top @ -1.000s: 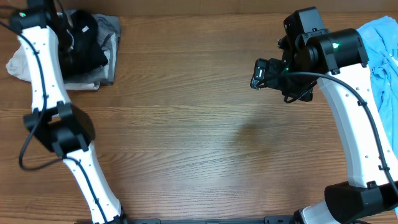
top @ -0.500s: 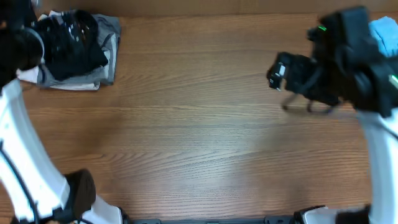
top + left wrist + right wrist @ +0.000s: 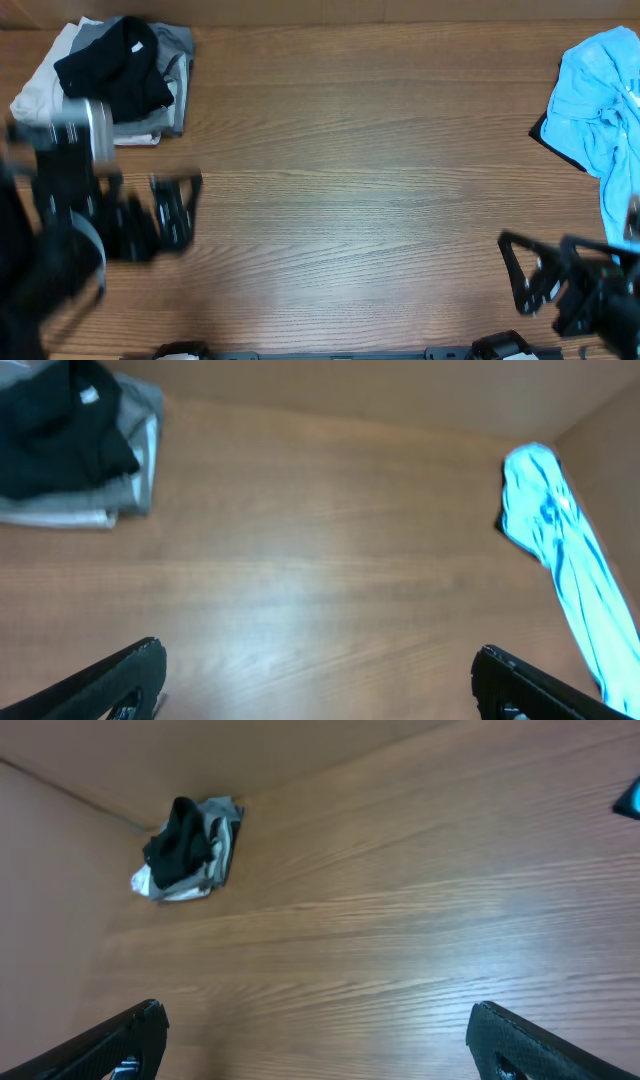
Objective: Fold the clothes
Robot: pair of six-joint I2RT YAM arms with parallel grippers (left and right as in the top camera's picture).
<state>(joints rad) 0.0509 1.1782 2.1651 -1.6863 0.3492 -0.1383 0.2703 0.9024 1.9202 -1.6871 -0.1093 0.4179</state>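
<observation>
A black shirt (image 3: 112,68) lies crumpled on top of folded grey (image 3: 176,62) and white clothes (image 3: 38,88) at the table's far left corner. A light blue garment (image 3: 598,110) lies bunched at the far right edge. My left gripper (image 3: 180,212) hovers blurred near the front left, open and holding nothing, well short of the stack. Near the front right, my right gripper (image 3: 515,272) is open too and nothing is in it. The left wrist view shows the black shirt (image 3: 55,420), the blue garment (image 3: 560,550) and bare wood between its fingers (image 3: 120,678).
Wooden table (image 3: 360,190) with a raised rim along the back. The right wrist view shows the stack (image 3: 185,850) far off by the corner wall and a sliver of blue fabric (image 3: 630,798) at the right edge.
The left gripper opened, left the black shirt on the stack and swung back toward the front. The right arm pulled away from the blue garment to the front right.
</observation>
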